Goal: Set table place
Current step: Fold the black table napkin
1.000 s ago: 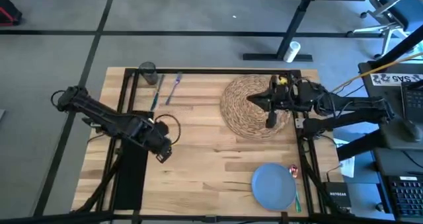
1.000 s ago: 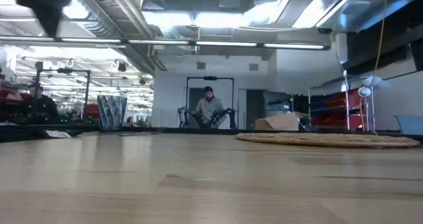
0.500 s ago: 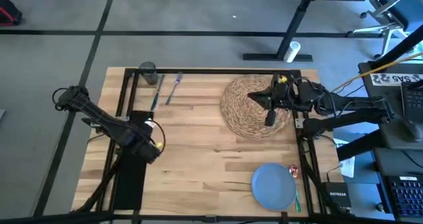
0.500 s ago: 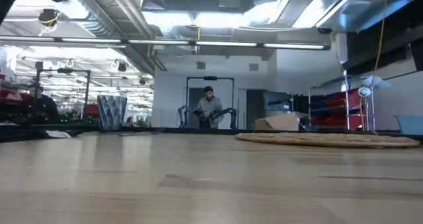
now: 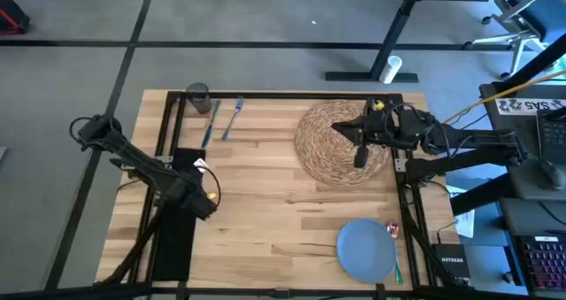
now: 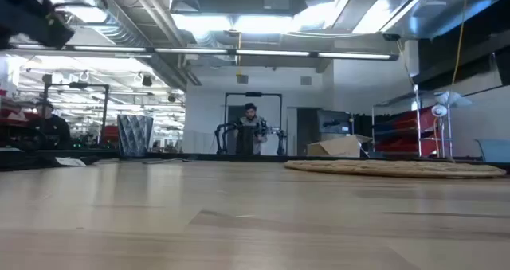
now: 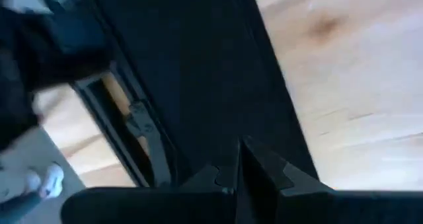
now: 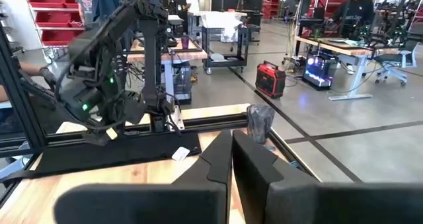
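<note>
The black napkin [image 5: 174,229] lies flat along the table's [image 5: 265,194] left side, and it fills the left wrist view [image 7: 198,65]. My left gripper [image 5: 205,204] is shut and hangs over the napkin's right edge, raised above the tabletop. The woven placemat [image 5: 332,145] rests flat at the far right. My right gripper [image 5: 358,158] hovers over it, shut, pointing toward the table's left. The blue plate [image 5: 365,250] sits at the near right. The grey glass [image 5: 196,95] stands at the far left corner.
A teal fork [image 5: 210,123] and a second utensil [image 5: 232,116] lie beside the glass. A green-handled spoon lies right of the plate. Bare wood spans the table's middle. People stand in the room beyond.
My left gripper has drawn back toward the table's left edge, from over the bare wood to over the napkin's right edge, still shut. The napkin and the other things have stayed where they were.
</note>
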### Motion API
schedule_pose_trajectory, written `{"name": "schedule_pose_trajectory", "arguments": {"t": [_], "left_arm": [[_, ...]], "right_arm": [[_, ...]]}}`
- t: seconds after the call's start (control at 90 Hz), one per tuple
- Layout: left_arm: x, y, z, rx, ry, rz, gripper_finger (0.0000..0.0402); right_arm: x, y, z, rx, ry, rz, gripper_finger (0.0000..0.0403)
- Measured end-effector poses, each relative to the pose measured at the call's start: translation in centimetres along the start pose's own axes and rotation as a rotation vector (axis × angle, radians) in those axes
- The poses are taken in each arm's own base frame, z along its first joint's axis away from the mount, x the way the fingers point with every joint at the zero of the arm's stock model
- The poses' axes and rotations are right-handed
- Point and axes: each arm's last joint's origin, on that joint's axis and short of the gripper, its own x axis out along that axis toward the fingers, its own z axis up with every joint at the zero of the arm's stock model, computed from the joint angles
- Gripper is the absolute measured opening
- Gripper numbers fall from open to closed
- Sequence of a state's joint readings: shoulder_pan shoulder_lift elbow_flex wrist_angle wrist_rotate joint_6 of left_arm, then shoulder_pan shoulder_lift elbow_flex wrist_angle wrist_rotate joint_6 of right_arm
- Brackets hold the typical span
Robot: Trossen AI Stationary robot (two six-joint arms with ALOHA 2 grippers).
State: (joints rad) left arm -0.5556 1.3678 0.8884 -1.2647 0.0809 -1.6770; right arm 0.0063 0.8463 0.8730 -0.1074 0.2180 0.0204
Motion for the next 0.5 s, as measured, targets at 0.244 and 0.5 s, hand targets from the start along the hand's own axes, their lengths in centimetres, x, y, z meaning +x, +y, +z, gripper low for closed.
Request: {"name": "schedule_pose_trajectory", "arguments": {"t": [0.244,0.5], "left_arm": [[2.9,-0.1,0.1,-0.048,0.051,-0.037,0.0000],[5.5,0.2,0.3,-0.071,0.085,-0.067,0.0000]], "right_arm": [[0.0,0.0,0.0,0.001,-0.001,0.000,0.0001],[0.0,0.0,0.0,0.000,-0.001,0.000,0.0001]]}}
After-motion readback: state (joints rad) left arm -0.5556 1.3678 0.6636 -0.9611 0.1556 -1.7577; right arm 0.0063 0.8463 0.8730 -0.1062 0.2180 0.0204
